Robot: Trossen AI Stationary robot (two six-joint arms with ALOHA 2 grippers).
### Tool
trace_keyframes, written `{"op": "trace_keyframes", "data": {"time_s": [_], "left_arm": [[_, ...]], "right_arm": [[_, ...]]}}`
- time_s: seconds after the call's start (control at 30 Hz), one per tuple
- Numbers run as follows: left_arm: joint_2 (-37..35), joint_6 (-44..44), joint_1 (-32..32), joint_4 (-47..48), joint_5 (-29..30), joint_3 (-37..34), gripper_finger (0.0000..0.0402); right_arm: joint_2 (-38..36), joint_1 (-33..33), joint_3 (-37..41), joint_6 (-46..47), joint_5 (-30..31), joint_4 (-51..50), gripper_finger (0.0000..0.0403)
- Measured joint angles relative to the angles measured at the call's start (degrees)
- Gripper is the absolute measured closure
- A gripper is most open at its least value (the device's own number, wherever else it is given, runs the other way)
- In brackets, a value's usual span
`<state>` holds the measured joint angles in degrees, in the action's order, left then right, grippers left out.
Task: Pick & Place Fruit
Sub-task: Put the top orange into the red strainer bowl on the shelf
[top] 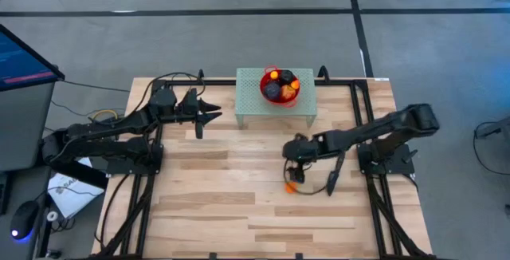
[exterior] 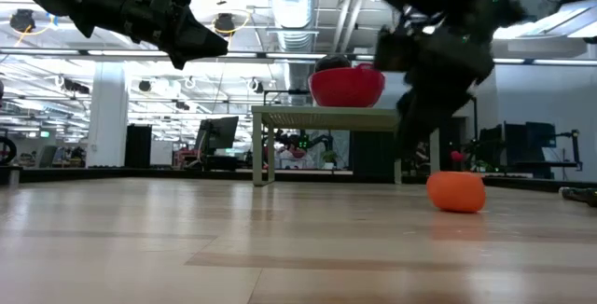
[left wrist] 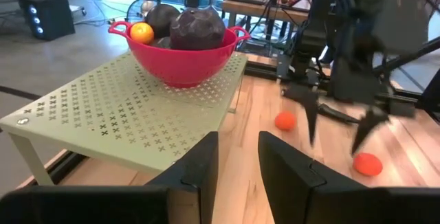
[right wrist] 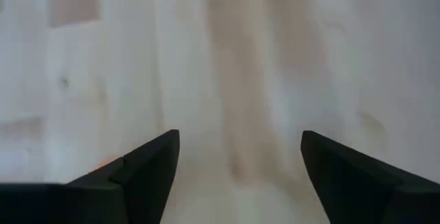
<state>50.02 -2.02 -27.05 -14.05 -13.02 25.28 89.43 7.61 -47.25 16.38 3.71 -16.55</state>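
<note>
A red bowl [top: 264,91] stands on a pale green perforated stand [top: 249,107] at the table's far middle. It holds dark purple fruits [left wrist: 196,28] and orange ones [left wrist: 141,32]. Two small orange fruits lie on the wooden table: one [left wrist: 368,163] [top: 291,187] nearer the near edge, one [left wrist: 285,121] farther back. My right gripper [top: 296,164] [left wrist: 337,131] hangs open above the table by these two, fingers pointing down and touching nothing. My left gripper [top: 215,113] [left wrist: 239,138] is open, held in the air left of the stand, pointing at the bowl.
The stand's legs [exterior: 258,155] rest on the table's far part, leaving a gap below its top. Black frame rails [top: 362,108] run along the table's sides. A monitor [top: 24,57] and cables sit off the table's left. Bare wood [top: 215,204] spreads across the near half.
</note>
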Motion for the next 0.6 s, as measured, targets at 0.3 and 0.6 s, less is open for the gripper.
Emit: {"op": "trace_keyframes", "data": {"time_s": [0.3, 0.6], "left_arm": [[0.0, -0.01, 0.0, -0.26, -0.07, 0.0, 0.0305], [0.0, -0.01, 0.0, -0.26, -0.37, 0.0, 0.0305]], "right_arm": [[-19.84, -0.62, 7.58, 9.09, 14.26, -20.69, 0.0112], [-23.46, -5.45, 24.91, 1.65, 14.4, 4.16, 0.0112]]}}
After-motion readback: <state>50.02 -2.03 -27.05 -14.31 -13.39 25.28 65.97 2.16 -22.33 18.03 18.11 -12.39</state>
